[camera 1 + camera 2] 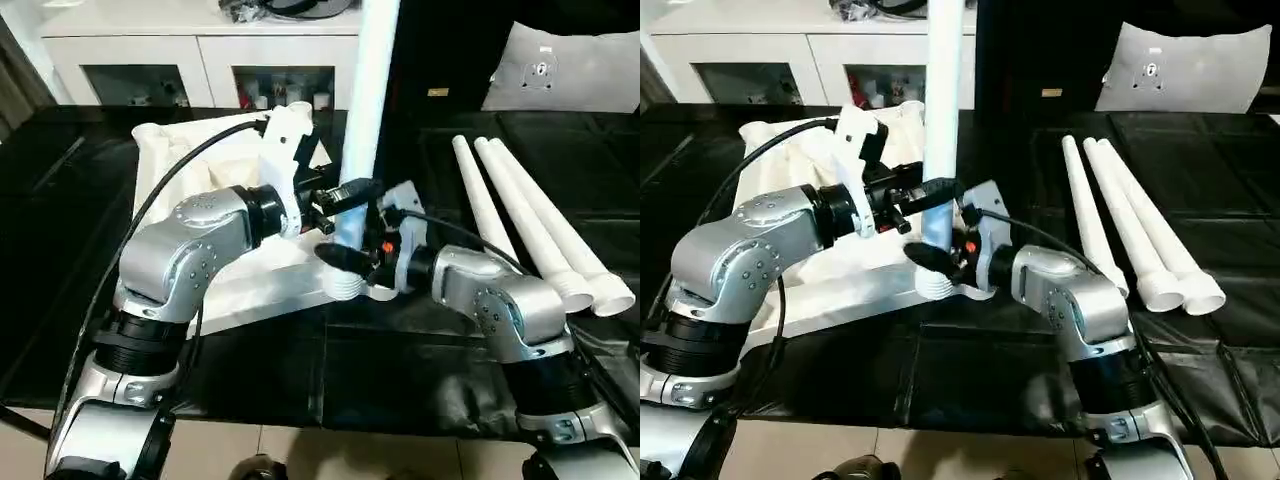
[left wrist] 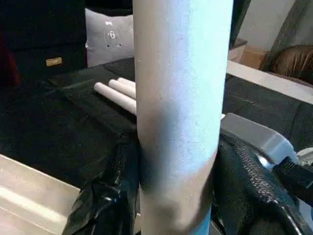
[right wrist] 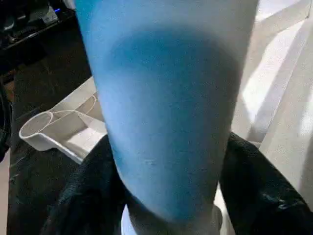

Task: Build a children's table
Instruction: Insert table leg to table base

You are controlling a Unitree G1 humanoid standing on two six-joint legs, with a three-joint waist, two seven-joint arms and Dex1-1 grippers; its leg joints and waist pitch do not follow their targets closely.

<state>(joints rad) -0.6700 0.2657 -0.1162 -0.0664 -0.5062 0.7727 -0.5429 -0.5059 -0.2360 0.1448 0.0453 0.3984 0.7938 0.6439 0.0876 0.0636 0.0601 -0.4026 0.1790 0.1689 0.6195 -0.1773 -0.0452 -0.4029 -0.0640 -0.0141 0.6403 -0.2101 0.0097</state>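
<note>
Both hands grasp the upright leg [image 1: 368, 90]: left hand [image 1: 345, 196] above, right hand [image 1: 352, 262] below. Its top is cut off, and its foot seems seated in a corner socket of the tabletop [image 1: 265, 275].

The upright leg [image 1: 368, 90] is plain white, as are the tabletop [image 1: 240, 290] and the three spare legs [image 1: 530, 225]. The bench [image 1: 400, 360] wears a black covering. The arms are silver with black fingers [image 2: 105, 205]. A grey-white cushion [image 1: 565, 70] sits behind.
</note>
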